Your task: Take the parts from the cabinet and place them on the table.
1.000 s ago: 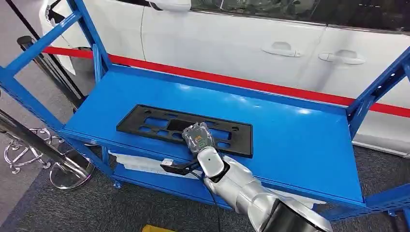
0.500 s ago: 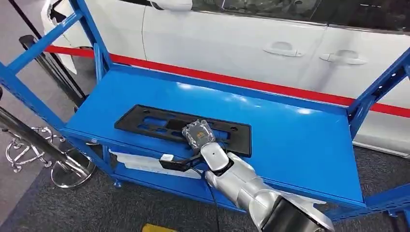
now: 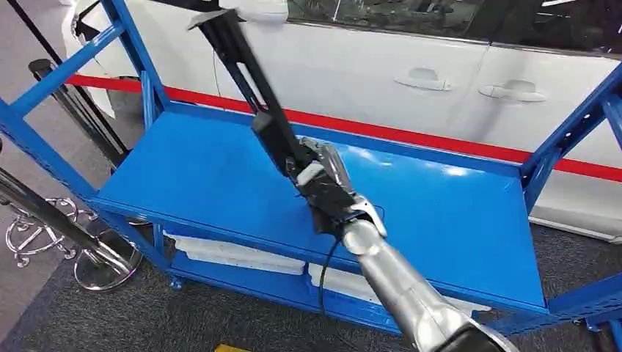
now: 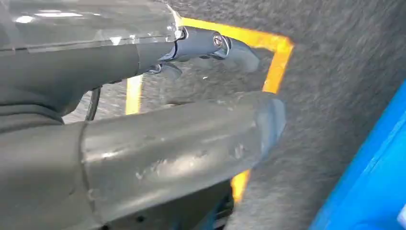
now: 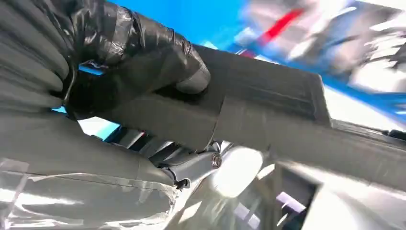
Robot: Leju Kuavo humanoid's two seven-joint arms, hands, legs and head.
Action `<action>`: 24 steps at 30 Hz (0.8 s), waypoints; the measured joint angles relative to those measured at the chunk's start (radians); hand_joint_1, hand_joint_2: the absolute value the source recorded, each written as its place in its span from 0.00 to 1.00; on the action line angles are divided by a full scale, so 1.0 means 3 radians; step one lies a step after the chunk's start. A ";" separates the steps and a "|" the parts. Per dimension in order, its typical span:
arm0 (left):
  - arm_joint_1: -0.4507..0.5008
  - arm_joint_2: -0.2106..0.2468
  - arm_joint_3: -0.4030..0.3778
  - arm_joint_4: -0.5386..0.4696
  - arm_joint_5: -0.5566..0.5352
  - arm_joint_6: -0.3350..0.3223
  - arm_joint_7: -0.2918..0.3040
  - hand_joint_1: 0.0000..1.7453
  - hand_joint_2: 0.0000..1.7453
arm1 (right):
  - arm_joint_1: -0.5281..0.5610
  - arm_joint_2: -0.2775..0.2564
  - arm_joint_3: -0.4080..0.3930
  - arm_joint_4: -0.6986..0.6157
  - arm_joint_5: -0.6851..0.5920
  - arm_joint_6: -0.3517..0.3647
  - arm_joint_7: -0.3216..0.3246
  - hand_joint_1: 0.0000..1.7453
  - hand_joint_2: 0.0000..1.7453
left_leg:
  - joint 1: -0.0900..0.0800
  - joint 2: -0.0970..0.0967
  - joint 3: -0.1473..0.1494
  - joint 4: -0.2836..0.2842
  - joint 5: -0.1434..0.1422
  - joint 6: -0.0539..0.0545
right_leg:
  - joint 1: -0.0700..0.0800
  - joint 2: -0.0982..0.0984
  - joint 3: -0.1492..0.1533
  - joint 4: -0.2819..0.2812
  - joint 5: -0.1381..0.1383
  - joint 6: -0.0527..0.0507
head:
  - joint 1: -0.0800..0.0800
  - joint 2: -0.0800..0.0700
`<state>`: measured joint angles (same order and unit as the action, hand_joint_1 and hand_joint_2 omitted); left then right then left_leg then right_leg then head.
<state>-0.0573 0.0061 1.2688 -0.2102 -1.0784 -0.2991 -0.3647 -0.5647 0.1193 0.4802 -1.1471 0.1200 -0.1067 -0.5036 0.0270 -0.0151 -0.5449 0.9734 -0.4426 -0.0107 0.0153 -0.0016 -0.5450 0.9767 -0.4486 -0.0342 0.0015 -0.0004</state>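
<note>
A long black plastic frame part [image 3: 242, 66] is off the blue cabinet shelf [image 3: 455, 213], tilted steeply, its far end up at the top left. My right hand [image 3: 323, 183] grips its lower end above the middle of the shelf. In the right wrist view the dark fingers [image 5: 139, 52] wrap over the edge of the black part [image 5: 268, 96]. My left hand [image 4: 167, 143] hangs over grey carpet, fingers apart, holding nothing.
A white car [image 3: 367, 66] with a red barrier belt in front of it [image 3: 411, 136] stands close behind the cabinet. Blue uprights [image 3: 565, 139] frame the shelf at both ends. White foam [image 3: 235, 253] lies on the lower shelf. A chrome stanchion base [image 3: 103, 264] stands at the left. Yellow floor tape [image 4: 277, 57] marks the carpet.
The black part lay flat on the shelf under my right hand; now it is lifted off and swung up on end, and my right arm has risen with it.
</note>
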 joint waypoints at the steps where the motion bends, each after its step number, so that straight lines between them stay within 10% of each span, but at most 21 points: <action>1: 0.0019 -0.0003 0.0013 0.0000 0.0010 -0.0017 -0.0023 0.00 0.00 | 0.0216 -0.0072 -0.0062 -0.0328 -0.0153 0.0134 -0.0073 1.00 1.00 | -0.0012 -0.0013 -0.0015 0.0012 0.0001 0.0024 | -0.0003 -0.0004 -0.0009 0.0001 0.0005 0.0022 | -0.0002 0.0000; 4: 0.0036 -0.0020 0.0083 0.0000 0.0074 -0.0038 -0.0072 0.00 0.00 | 0.0613 -0.0281 -0.0187 -0.1228 -0.0617 0.0524 -0.0248 1.00 1.00 | 0.0001 0.0002 -0.0030 0.0000 0.0023 0.0097 | -0.0032 0.0007 -0.0119 0.0241 -0.0199 0.0084 | -0.0002 0.0000; 7: 0.0053 -0.0032 0.0151 0.0000 0.0128 -0.0051 -0.0109 0.00 0.00 | 0.0879 -0.0456 -0.0259 -0.1885 -0.0986 0.0976 -0.0311 1.00 1.00 | -0.0005 0.0017 -0.0044 0.0001 0.0014 0.0116 | -0.0046 0.0007 -0.0517 0.1070 -0.0579 0.0121 | -0.0002 0.0000; 9: 0.0051 -0.0041 0.0177 0.0000 0.0132 -0.0051 -0.0114 0.00 0.00 | 0.1020 -0.0544 -0.0282 -0.2177 -0.1037 0.1069 -0.0311 1.00 1.00 | -0.0008 0.0018 -0.0041 0.0001 0.0010 0.0115 | -0.0056 0.0007 -0.0534 0.1062 -0.0477 0.0115 | -0.0002 0.0000; 12: 0.0048 -0.0055 0.0214 0.0000 0.0140 -0.0052 -0.0119 0.00 0.00 | 0.1110 -0.0618 -0.0301 -0.2488 -0.1047 0.1085 -0.0310 1.00 1.00 | -0.0017 0.0013 -0.0015 0.0000 -0.0003 0.0102 | -0.0043 0.0010 -0.0106 0.0193 -0.0032 0.0046 | -0.0002 0.0000; 18: 0.0040 -0.0083 0.0233 0.0001 0.0141 -0.0060 -0.0122 0.00 0.00 | 0.1183 -0.0676 -0.0343 -0.2750 -0.1055 0.1085 -0.0306 1.00 1.00 | -0.0023 0.0026 -0.0018 0.0006 -0.0045 0.0000 | -0.0059 -0.0012 -0.0022 -0.0037 0.0017 -0.0025 | -0.0002 0.0000; 22: 0.0041 -0.0085 0.0237 0.0001 0.0142 -0.0061 -0.0122 0.00 0.00 | 0.1209 -0.0686 -0.0343 -0.2802 -0.1057 0.1085 -0.0305 1.00 1.00 | -0.0021 0.0030 -0.0442 0.0952 -0.0534 -0.0037 | -0.0046 -0.0019 -0.0029 -0.0034 0.0017 -0.0057 | -0.0004 0.0000; 24: 0.0048 -0.0085 0.0238 0.0001 0.0141 -0.0061 -0.0122 0.00 0.00 | 0.1233 -0.0693 -0.0343 -0.2805 -0.1057 0.1089 -0.0302 1.00 1.00 | -0.0021 0.0031 -0.0487 0.1039 -0.0477 -0.0041 | -0.0040 -0.0017 -0.0026 -0.0032 0.0016 -0.0057 | -0.0004 0.0000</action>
<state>-0.0428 -0.0195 1.3401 -0.2098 -1.0361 -0.3174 -0.4013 -0.1949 -0.0885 0.3773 -1.9886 -0.1972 0.2201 -0.5943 0.0207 -0.0059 -0.6911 1.2851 -0.5856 -0.0230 0.0034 -0.0068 -0.5529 0.9672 -0.4438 -0.0513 0.0004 -0.0004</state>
